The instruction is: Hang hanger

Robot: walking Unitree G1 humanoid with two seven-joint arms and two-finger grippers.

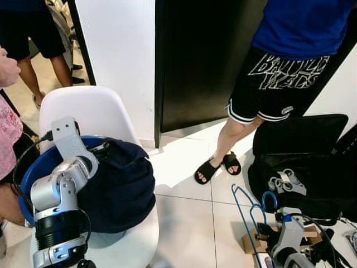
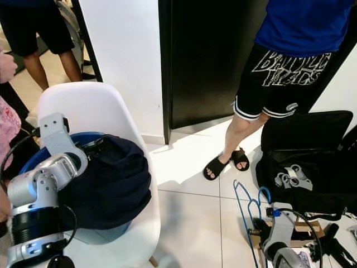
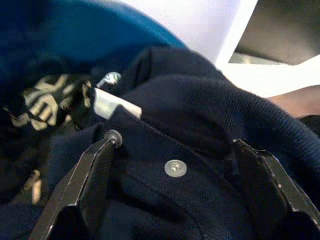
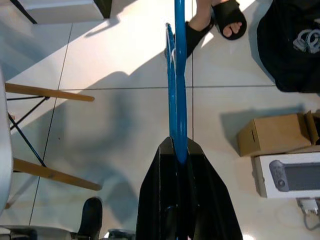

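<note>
A thin blue wire hanger (image 1: 248, 213) is held low on my right, above the tiled floor. My right gripper (image 4: 180, 150) is shut on it, and the hanger (image 4: 177, 75) runs straight out from the fingertips. A dark navy polo shirt (image 1: 120, 184) lies bunched in a blue basin (image 1: 34, 170) on a white chair (image 1: 92, 111). My left gripper (image 3: 176, 141) is open over the shirt's collar, one finger (image 3: 95, 180) on each side of a snap button (image 3: 175, 168), beside a white label (image 3: 115, 106).
A person in a blue shirt, black shorts and black slides (image 1: 215, 167) stands close at the right by a dark door (image 1: 201, 61). Another person's arm (image 1: 8, 134) is at my left. A black bag (image 1: 307, 162), a cardboard box (image 4: 272, 132) and a white box (image 4: 290, 175) lie on the floor.
</note>
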